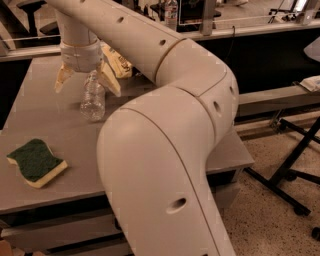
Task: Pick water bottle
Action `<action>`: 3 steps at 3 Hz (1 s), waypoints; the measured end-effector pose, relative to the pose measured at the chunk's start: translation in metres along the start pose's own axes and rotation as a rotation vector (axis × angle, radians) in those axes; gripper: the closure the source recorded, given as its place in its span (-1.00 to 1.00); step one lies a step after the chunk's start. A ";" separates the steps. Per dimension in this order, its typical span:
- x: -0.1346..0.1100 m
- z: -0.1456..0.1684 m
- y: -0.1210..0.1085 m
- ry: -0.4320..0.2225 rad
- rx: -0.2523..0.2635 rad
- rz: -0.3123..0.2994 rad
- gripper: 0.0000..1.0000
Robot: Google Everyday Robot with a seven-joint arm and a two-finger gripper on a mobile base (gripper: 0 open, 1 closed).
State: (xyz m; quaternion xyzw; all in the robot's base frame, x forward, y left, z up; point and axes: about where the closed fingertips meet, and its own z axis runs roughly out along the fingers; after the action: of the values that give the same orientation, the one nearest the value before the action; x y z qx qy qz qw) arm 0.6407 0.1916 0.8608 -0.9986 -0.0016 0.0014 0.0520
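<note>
The water bottle is small, clear and ribbed, and sits on the grey table at the back left. My gripper hangs from the big white arm directly over the bottle. Its two pale fingers are spread wide, one on each side of the bottle's upper part. The bottle's top lies between them, partly hidden by the wrist. The fingers do not seem to press on it.
A green sponge with a yellow underside lies near the table's front left edge. A yellow snack bag lies just behind the gripper. A taller labelled bottle stands far back. Black stand legs are on the floor at right.
</note>
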 end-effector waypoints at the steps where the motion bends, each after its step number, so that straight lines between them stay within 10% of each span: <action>1: -0.004 0.007 -0.001 -0.024 -0.008 -0.017 -0.24; 3: -0.022 -0.029 0.001 -0.018 0.060 0.028 0.68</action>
State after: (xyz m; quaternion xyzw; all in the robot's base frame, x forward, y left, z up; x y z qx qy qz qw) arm 0.6188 0.1872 0.8898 -0.9965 0.0121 0.0113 0.0819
